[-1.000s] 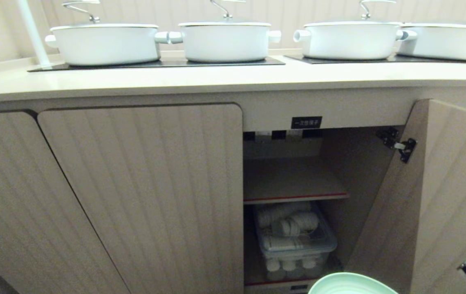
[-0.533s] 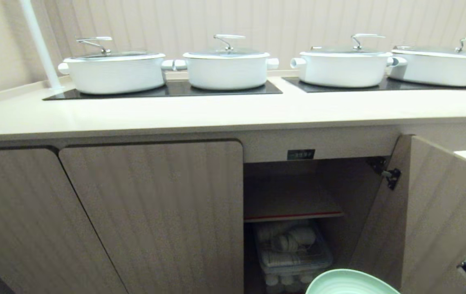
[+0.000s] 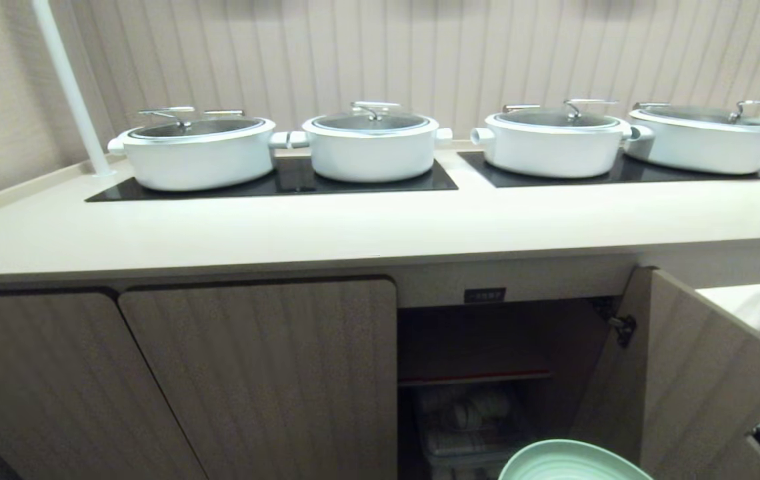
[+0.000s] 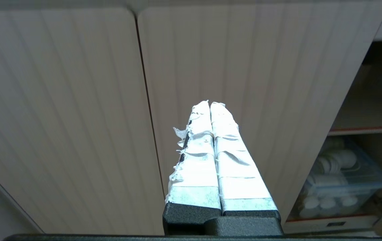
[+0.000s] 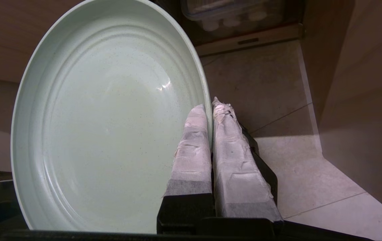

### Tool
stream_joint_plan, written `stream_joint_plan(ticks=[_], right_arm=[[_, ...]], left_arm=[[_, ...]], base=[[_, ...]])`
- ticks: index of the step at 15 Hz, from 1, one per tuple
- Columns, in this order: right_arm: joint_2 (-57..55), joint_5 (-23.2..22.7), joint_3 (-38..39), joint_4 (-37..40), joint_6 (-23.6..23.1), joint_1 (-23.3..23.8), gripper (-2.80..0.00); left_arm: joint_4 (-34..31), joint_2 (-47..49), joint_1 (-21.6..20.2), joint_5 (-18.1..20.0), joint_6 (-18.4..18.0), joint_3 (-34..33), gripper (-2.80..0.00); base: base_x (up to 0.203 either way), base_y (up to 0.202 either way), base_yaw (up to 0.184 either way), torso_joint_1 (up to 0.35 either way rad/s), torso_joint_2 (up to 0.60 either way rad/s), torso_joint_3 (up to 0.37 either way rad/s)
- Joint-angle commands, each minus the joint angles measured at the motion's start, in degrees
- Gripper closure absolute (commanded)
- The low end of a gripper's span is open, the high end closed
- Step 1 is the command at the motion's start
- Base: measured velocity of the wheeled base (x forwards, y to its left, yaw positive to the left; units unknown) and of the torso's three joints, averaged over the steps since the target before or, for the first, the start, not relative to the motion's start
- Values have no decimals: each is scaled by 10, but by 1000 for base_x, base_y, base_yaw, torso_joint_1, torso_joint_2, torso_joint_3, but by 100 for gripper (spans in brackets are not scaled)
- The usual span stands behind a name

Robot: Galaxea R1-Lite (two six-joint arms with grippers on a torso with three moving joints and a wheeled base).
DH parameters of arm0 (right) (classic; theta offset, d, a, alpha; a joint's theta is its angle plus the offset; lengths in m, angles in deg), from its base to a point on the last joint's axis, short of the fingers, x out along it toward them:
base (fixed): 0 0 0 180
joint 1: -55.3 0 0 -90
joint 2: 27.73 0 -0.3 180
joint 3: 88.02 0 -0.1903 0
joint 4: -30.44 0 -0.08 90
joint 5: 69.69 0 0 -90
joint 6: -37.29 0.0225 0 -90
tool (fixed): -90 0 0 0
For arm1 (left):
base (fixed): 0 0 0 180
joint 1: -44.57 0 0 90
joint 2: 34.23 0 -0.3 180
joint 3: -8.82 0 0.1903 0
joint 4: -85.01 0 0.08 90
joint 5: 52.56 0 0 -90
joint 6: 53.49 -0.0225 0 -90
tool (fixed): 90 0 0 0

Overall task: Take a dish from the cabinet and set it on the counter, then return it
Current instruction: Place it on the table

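**Dish held low in front of the open cabinet**

The dish (image 5: 107,117), a pale mint-green plate, is clamped at its rim by the right end effector (image 5: 210,107), low before the open cabinet (image 3: 487,347) and below the worktop (image 3: 353,227). Going left to right: the left end effector (image 4: 210,105) hangs with its taped fingers pressed together on nothing, facing the closed ribbed doors (image 3: 260,373). Next comes the cabinet's dark opening, with one inner shelf (image 3: 473,377) and a clear lidded box (image 4: 341,174) beneath it. Its door (image 3: 707,380) stands swung out on the right. Four white pots (image 3: 370,148) sit on the black hob panels (image 3: 273,185) above.
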Motion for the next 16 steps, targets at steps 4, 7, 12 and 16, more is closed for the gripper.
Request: stream_joint_plan(ticks=[4, 7, 12, 16], right_arm=[[-4, 0, 0, -2, 1, -1, 0], [-4, 0, -1, -2, 1, -1, 0], [-4, 0, -1, -2, 1, -2, 0], [-6, 0, -1, -3, 1, -2, 0]], left_arm=[[0, 0, 0, 0, 0, 0, 0], [0, 0, 0, 0, 0, 0, 0], [1, 0, 0, 0, 0, 0, 0], [0, 0, 1, 0, 0, 0, 0]], base=[[0, 0, 0, 219, -512, -279], [0, 0, 0, 247, -536, -289], [0, 0, 0, 267, -570, -302], [0, 0, 0, 255, -539, -285]])
